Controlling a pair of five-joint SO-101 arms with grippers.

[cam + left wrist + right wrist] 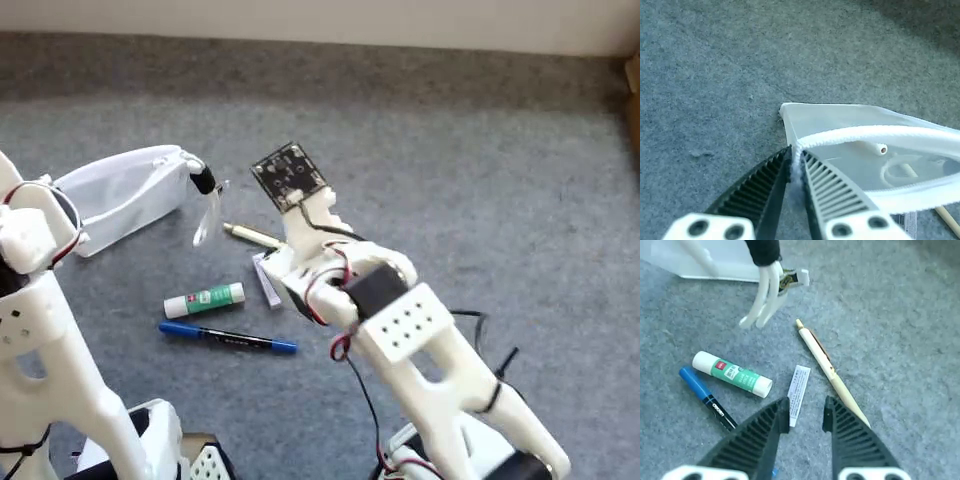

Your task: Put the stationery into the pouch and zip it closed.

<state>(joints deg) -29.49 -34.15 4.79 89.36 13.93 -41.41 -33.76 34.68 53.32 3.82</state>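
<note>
A translucent white pouch (130, 195) lies at the left of the grey carpet, mouth open. My left gripper (796, 161) is shut on the pouch (865, 150) at the seam of its end corner. A black zipper tab with a white strap loop (207, 210) hangs off the pouch's other end. Beside it lie a cream pen (250, 235), a white eraser (267, 282), a green-labelled glue stick (205, 298) and a blue marker (228, 338). My right gripper (806, 405) hovers part open well above the eraser (799, 394), with the pen (830, 367) to one side and the glue stick (732, 374) to the other.
The carpet stretches bare to the right and toward the far wall (400, 20). The blue marker (705, 397) lies close beside the glue stick. The strap loop (762, 300) lies between the pouch and the pen's tip.
</note>
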